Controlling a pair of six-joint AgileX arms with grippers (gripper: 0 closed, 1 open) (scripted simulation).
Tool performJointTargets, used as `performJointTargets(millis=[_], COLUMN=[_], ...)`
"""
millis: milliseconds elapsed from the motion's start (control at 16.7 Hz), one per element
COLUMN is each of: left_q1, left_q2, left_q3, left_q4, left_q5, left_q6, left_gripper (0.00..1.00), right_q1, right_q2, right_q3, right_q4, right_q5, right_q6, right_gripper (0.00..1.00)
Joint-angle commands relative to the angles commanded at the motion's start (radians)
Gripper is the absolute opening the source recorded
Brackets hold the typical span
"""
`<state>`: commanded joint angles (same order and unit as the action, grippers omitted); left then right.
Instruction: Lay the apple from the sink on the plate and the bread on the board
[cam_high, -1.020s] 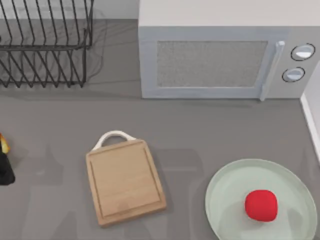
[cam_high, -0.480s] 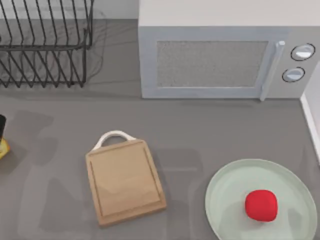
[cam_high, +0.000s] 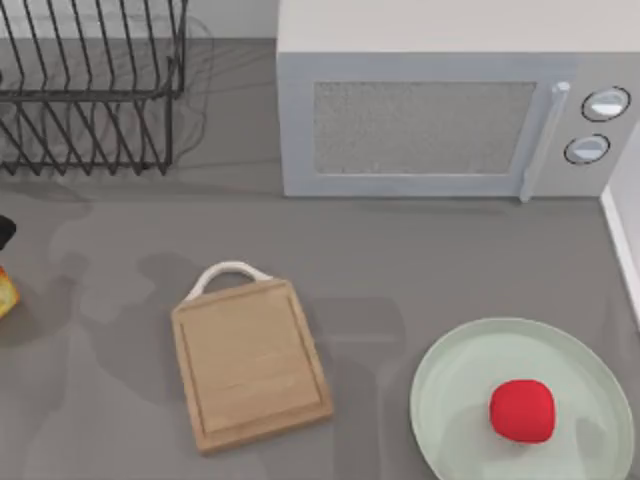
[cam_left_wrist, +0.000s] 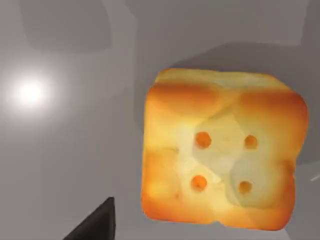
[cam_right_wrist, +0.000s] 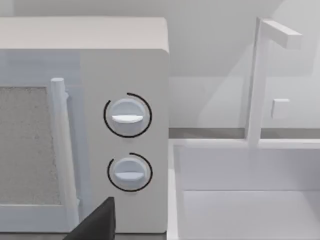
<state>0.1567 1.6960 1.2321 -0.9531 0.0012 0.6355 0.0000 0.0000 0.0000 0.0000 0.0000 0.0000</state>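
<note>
Plate (cam_high: 450, 400): tabletop's lower right corner — apple (cam_high: 522, 410) lies on it, done.
Board (cam_high: 250, 362): lower middle, bare.
Bread (cam_high: 5, 292): left edge — still to deliver.
Left tool: grip cannot be told.

The apple (cam_high: 522, 410) lies on the plate (cam_high: 450, 385), right of the board (cam_high: 250, 362), with the bread (cam_high: 6, 291) at the table's far left edge

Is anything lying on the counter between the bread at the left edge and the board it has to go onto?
Nothing visible does. The bread sits at the top view's left edge, and only bare grey counter separates it from the board, whose surface is also bare.
</note>
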Motion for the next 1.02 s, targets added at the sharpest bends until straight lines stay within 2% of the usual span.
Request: performJointTargets(millis=[240,660,1020], left_q1=[0.016,0.014,0.019], left_q2=[0.165,0.183,0.259], left_q3=[0.121,0.13,0.021], left_q4=[-0.095,-0.1,0.092], left_q5=[-0.001,-0.001,0.0], left_q6=[0.062,0.068,0.071], left_gripper=[1.0,1.0,1.0], right_q1=[0.0,0.0,0.0], right_q2=[0.0,0.0,0.0], right_q3=[0.0,0.0,0.0], right_q4=[0.0,0.0,0.0], right_q5=[0.0,0.0,0.0], right_q6=[0.0,0.0,0.0], right_gripper=[1.0,1.0,1.0])
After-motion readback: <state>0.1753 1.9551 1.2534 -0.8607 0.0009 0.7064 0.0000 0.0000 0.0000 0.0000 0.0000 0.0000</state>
